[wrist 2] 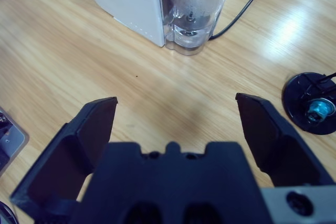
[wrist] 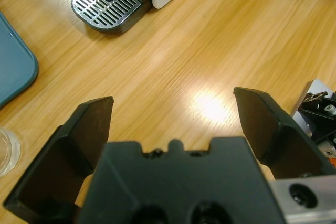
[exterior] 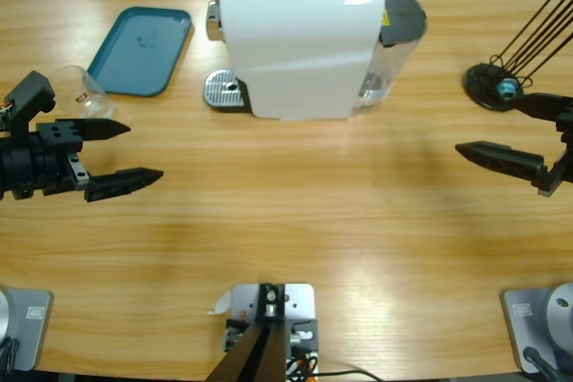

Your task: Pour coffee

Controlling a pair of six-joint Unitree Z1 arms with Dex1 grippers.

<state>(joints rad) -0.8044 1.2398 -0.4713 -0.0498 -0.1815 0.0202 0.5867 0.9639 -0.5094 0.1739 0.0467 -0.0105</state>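
Observation:
The white coffee machine [exterior: 300,38] stands at the back middle of the table, with its metal drip grate [exterior: 224,91] on its left end. The left wrist view shows the same grate [wrist: 107,1]. A clear glass [exterior: 79,87] stands by the left arm, and its rim shows in the left wrist view [wrist: 6,150]. No coffee is in view. My left gripper [exterior: 125,157] [wrist: 173,114] is open over bare wood, to the right of the glass. My right gripper [exterior: 501,131] [wrist 2: 176,119] is open, pointing toward the machine's clear water tank [wrist 2: 194,9].
A teal tray [exterior: 143,49] [wrist: 13,66] lies left of the machine. A black round stand with thin rods [exterior: 497,85] [wrist 2: 312,103] sits beside the right gripper. A black cable [wrist 2: 247,3] runs from behind the tank.

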